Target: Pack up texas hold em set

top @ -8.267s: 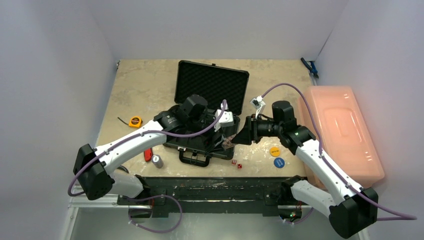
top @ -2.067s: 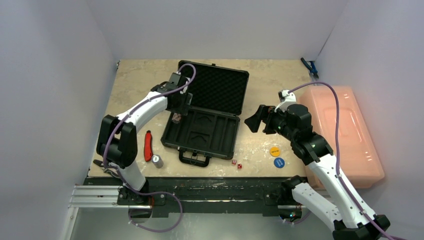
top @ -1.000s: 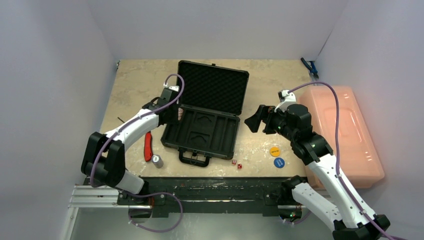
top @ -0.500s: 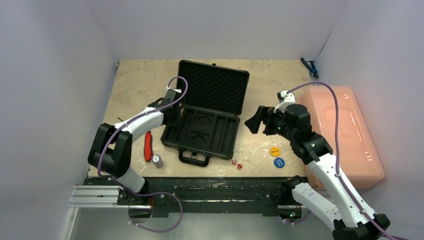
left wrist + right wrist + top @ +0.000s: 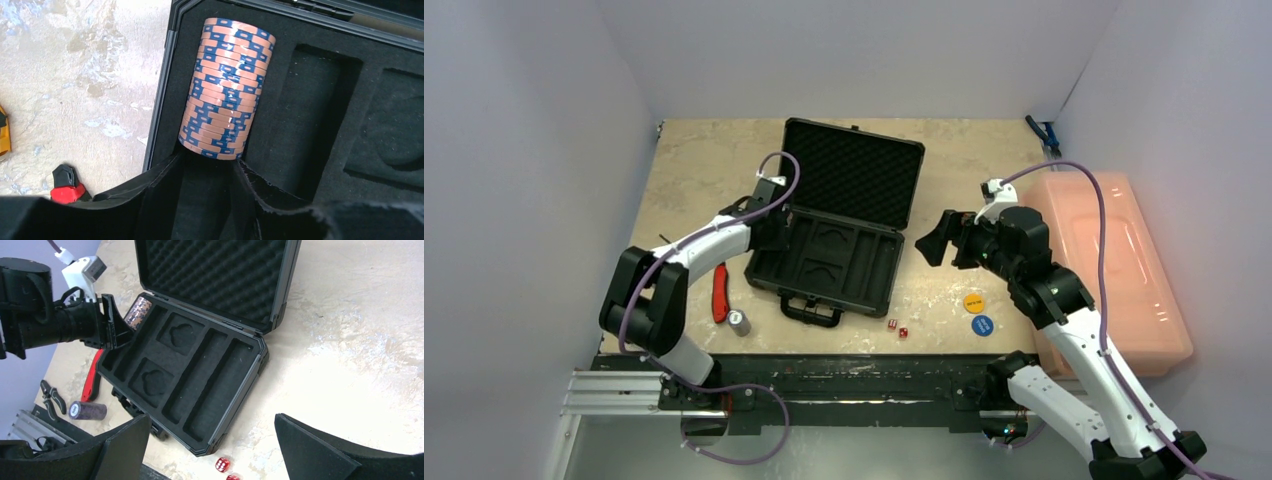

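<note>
- The tabletop (image 5: 694, 170) is pale and marbled, with white walls around it and both arms reaching in from the near edge.
- A translucent pink bin (image 5: 1114, 260) sits along the right side, well clear of the rest.
- The black briefcase (image 5: 854, 175) stands open mid-table. Its egg-crate foam lid is propped up at the far side, its handle faces the arms, and its moulded tray (image 5: 200, 370) lies flat.
- The right pincer (image 5: 932, 246) hangs just off the briefcase's right edge, above the bare tabletop. It is spread as wide as it goes, holds nothing and touches nothing.
- The left pincer (image 5: 207, 162) sits low at the tray's left side with its jaws parted to about the width of the chips. Its tips flank the near end of the chip stack, and the grip looks let go rather than clenched.
- The chip stack (image 5: 227, 90), orange with blue edge marks, lies on its side in the tray's leftmost long slot and leans against the slot's wall.
- A red-handled knife (image 5: 720, 293) lies on the tabletop left of the briefcase.
- A small cylinder (image 5: 739, 322) lies just beside the knife, nearer the edge.
- A yellow disc (image 5: 973, 301) and a blue disc (image 5: 982, 325) lie close together, right of the briefcase.
- Two red dice (image 5: 897, 328) sit side by side by the briefcase's near right corner.
</note>
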`<action>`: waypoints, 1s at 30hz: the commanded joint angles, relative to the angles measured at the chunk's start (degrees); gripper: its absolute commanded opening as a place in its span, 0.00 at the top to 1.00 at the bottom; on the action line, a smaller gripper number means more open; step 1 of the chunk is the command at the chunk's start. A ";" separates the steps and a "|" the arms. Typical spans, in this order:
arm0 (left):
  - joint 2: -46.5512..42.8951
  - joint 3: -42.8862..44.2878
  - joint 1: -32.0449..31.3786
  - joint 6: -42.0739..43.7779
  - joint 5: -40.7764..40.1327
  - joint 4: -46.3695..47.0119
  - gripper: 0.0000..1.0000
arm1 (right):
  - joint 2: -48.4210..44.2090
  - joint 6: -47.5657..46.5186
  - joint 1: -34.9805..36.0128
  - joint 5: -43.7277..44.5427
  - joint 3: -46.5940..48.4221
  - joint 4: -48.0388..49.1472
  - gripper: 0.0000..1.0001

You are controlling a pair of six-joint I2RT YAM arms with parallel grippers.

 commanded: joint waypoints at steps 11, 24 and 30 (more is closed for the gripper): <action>-23.28 -2.72 0.18 -1.61 -8.66 -5.27 0.18 | -0.15 -0.16 0.13 0.28 1.31 -1.71 0.01; -26.59 -6.65 0.13 -5.40 -6.25 -7.31 0.22 | 2.64 3.75 0.09 -3.26 -2.49 1.31 0.01; -30.47 -4.37 0.18 -3.07 -4.43 -11.53 0.22 | 7.44 6.03 0.14 -4.02 -4.86 3.86 0.02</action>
